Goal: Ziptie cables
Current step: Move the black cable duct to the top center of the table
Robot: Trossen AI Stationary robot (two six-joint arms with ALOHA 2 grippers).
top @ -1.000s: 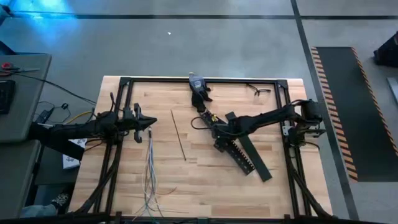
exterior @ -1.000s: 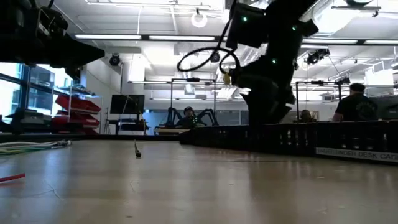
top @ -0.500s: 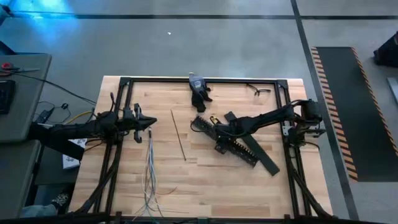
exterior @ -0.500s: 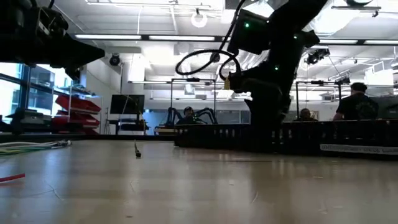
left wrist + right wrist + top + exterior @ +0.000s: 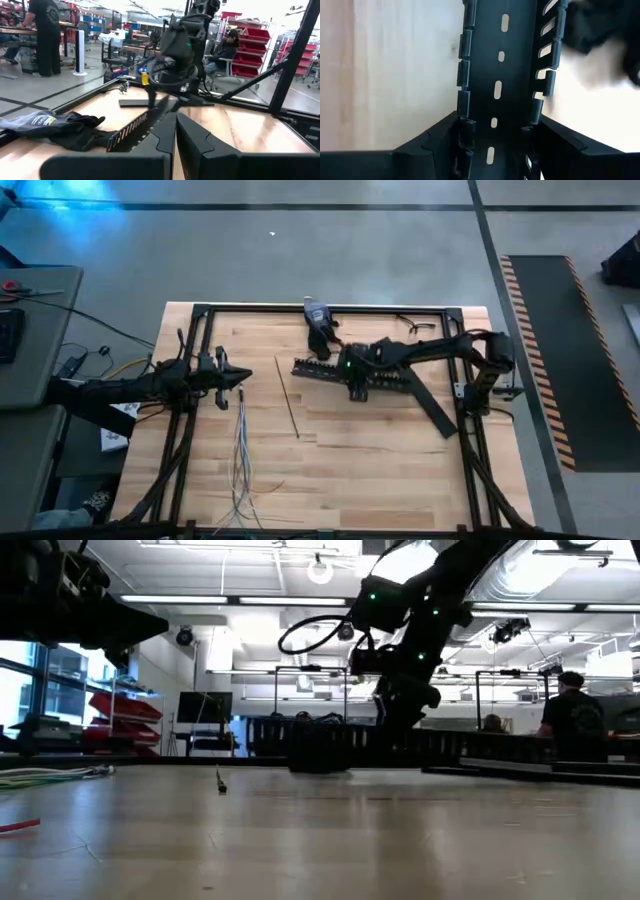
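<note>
Two hands: right hand [image 5: 357, 377] grips the duct [image 5: 322, 369]; left hand [image 5: 237, 379] pinched narrow above cables [image 5: 241, 448].

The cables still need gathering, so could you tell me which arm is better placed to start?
Left, probably. Its gripper hovers at the cables' top end, while the right gripper is shut on the duct.

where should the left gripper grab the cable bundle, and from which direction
Probably near the top end of the cables, just below the left gripper, coming straight down. There the strands lie tight together, while toward the table's front edge they fan apart. Set the fingers across the bundle's run.
</note>
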